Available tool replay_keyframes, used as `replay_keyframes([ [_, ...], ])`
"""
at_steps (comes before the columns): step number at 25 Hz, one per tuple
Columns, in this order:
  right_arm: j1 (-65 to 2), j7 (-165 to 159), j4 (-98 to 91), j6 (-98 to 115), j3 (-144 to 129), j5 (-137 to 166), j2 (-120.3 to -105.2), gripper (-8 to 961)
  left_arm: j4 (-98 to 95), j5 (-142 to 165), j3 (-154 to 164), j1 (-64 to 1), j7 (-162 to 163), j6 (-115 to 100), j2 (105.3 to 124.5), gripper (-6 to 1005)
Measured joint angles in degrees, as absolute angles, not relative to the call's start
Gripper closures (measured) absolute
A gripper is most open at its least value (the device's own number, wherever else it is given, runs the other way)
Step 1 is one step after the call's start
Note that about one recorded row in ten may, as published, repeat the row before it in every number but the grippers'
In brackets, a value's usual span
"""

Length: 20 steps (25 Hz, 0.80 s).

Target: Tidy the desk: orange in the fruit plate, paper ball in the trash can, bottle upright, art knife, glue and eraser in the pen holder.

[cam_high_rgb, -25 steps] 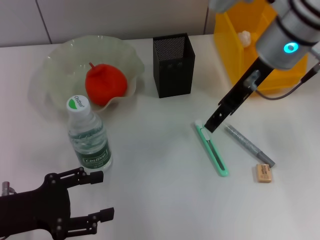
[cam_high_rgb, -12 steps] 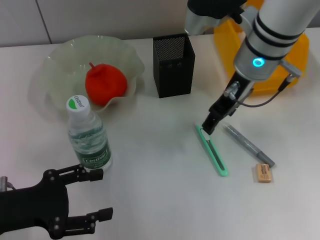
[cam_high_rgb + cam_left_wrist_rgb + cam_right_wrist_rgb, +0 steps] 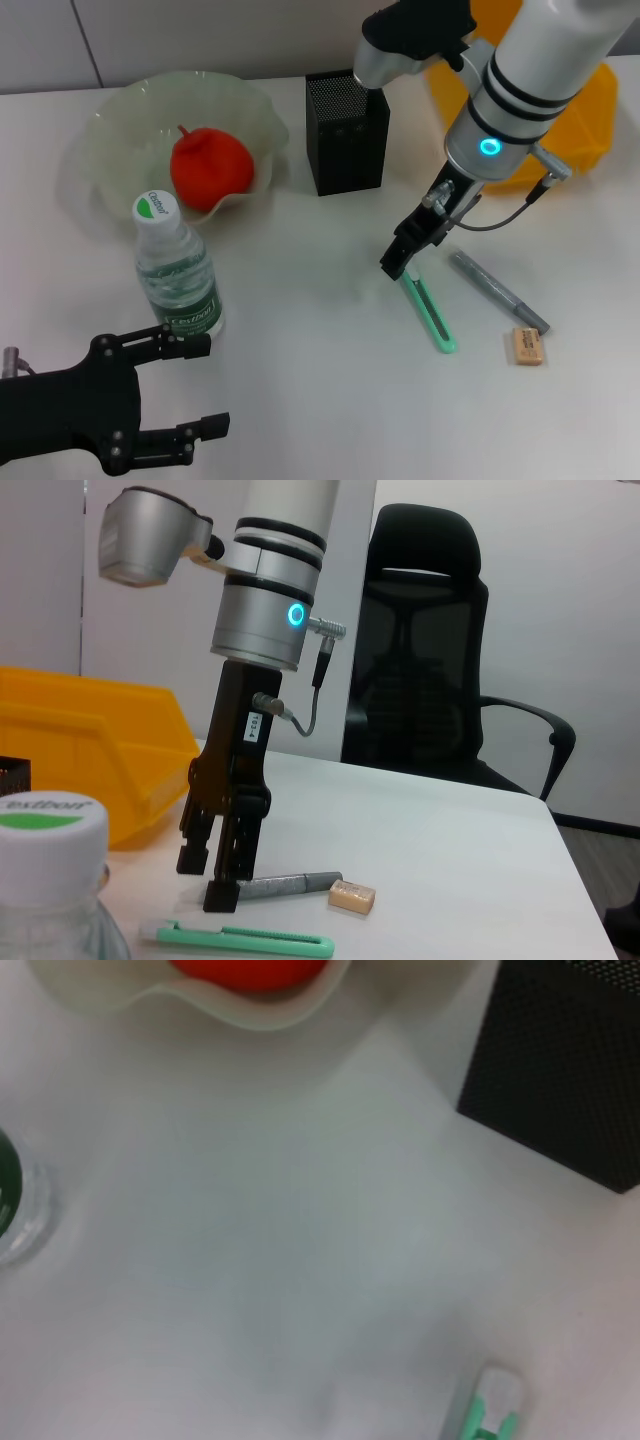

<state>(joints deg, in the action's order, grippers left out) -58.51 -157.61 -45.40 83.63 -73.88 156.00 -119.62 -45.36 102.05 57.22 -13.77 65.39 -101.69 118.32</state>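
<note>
Head view: white table [image 3: 320,390]; right hand [image 3: 397,262], fingers wide open and holding nothing, poised over the far end of the green art knife [image 3: 430,312] lying flat. Judged light, stiff, slim, slippery: grip across its narrow body. Left hand [image 3: 190,390] idles spread beside the upright bottle [image 3: 178,272].

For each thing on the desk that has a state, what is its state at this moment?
bottle: upright, cap on
orange: in the fruit plate
pen holder: upright, contents not visible
art knife: flat on the desk
glue: flat on the desk
eraser: on the desk
right gripper: jaws open over the knife's end
left gripper: jaws open, near the bottle
</note>
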Motion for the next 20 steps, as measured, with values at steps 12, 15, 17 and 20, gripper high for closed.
replay_keyframes([
  [12, -59.64, -158.36, -41.42, 79.95, -76.14, 155.65, -119.8, 228, -45.26, 102.04, 57.23, -13.64, 65.39, -101.69, 118.4, 213],
  [15, -59.64, -158.45, -40.82, 79.56, -76.54, 155.65, -119.8, 229, -45.25, 102.04, 57.29, -13.57, 65.39, -101.74, 118.39, 213],
  [17, -59.65, -158.48, -40.47, 79.08, -76.63, 155.65, -119.8, 229, -45.16, 102.04, 57.31, -13.59, 65.39, -101.75, 118.39, 213],
  [20, -59.66, -158.49, -40.25, 78.84, -76.72, 155.65, -119.8, 229, -45.14, 102.04, 57.43, -13.68, 65.39, -101.78, 118.4, 213],
])
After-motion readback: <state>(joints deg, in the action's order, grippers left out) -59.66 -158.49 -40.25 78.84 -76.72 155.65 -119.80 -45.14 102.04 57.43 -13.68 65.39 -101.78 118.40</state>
